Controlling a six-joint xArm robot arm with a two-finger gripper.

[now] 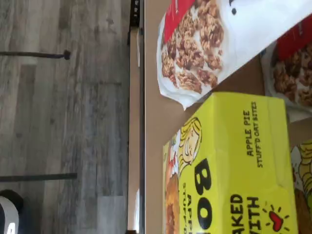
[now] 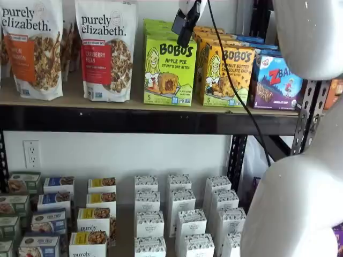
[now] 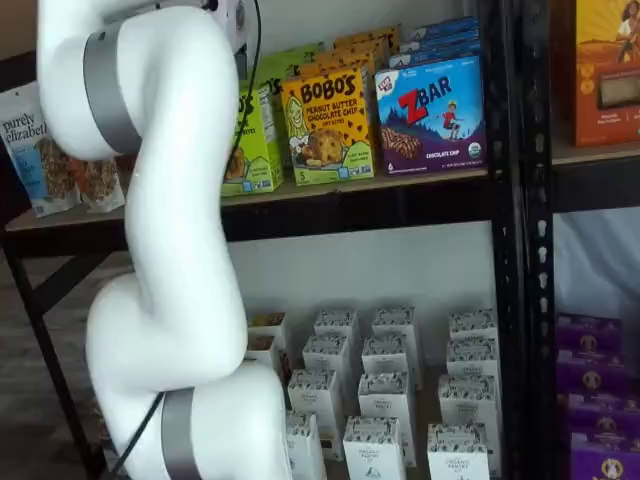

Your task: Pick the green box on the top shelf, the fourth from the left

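1. Nearest the wrist camera is the green box (image 1: 234, 165), its lime top panel reading "Apple Pie Stuff'd Oat Bites" filling much of the wrist view, with a granola pouch (image 1: 204, 44) just beside it on the board.
2. In a shelf view the gripper (image 2: 186, 24) hangs from the upper edge with a cable trailing beside it. It shows as a dark shape seen side-on, so the pictures do not reveal a gap; by every sign the jaws stand at their widest and hold nothing.
3. Directly below and just behind the jaws stands the green box (image 2: 169, 69) on the top shelf (image 2: 134, 119), upright and facing forward. The yellow-orange Bobo's box (image 2: 228, 75) stands a narrow gap away from it on one side; a Purely Elizabeth pouch (image 2: 104, 51) stands near on the other.
4. In a shelf view the white arm (image 3: 160, 200) covers most of the green box (image 3: 255, 140); only its side edge shows there.
5. Progress, as I judge it: the approach is largely made, with the jaws over the right carton. Nothing is grasped yet.
6. Left to do: lower the fingers around the box, close, and draw it out clear of its neighbours.
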